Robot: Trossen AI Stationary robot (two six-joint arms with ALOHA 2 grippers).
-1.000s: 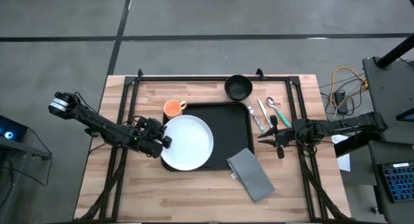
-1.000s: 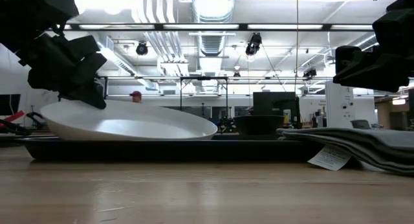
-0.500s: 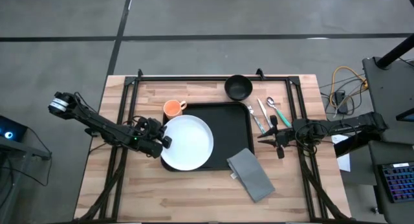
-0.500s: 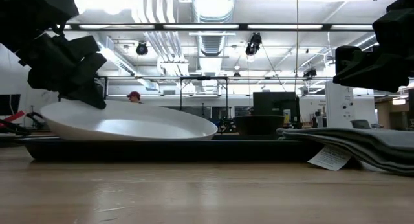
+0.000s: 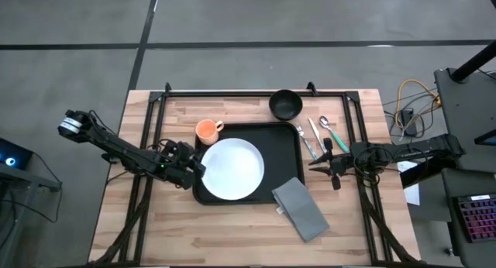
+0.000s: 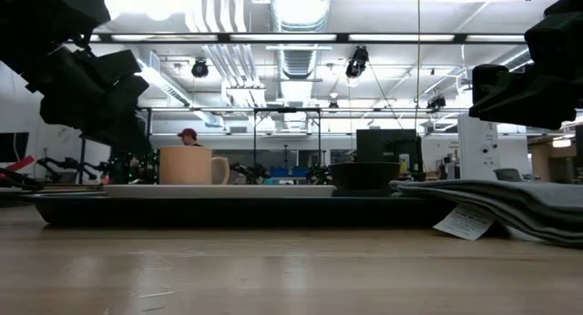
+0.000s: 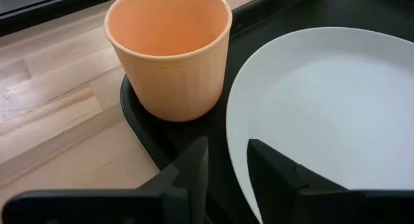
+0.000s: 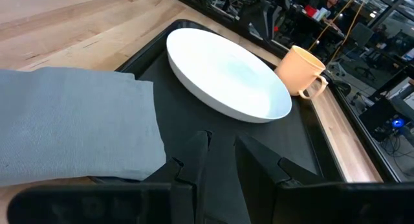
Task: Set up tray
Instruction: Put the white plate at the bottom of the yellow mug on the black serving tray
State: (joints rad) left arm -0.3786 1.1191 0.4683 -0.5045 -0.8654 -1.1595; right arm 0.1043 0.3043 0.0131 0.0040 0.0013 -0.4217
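Black tray [image 5: 285, 156], white plate [image 5: 232, 170], orange cup [image 5: 206, 130], grey napkin [image 5: 300, 209], black bowl [image 5: 285, 104], pale striped wood table [image 5: 232, 237].

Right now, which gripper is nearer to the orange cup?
Left. The left gripper is just beside the orange cup, at the plate's edge; the right gripper waits across the tray.

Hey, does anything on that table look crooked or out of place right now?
Yes. The grey napkin lies askew, one corner on the tray rim and the rest slanting off onto the wood. The orange cup also sits at the tray's corner rather than fully inside. The plate lies flat on the tray.
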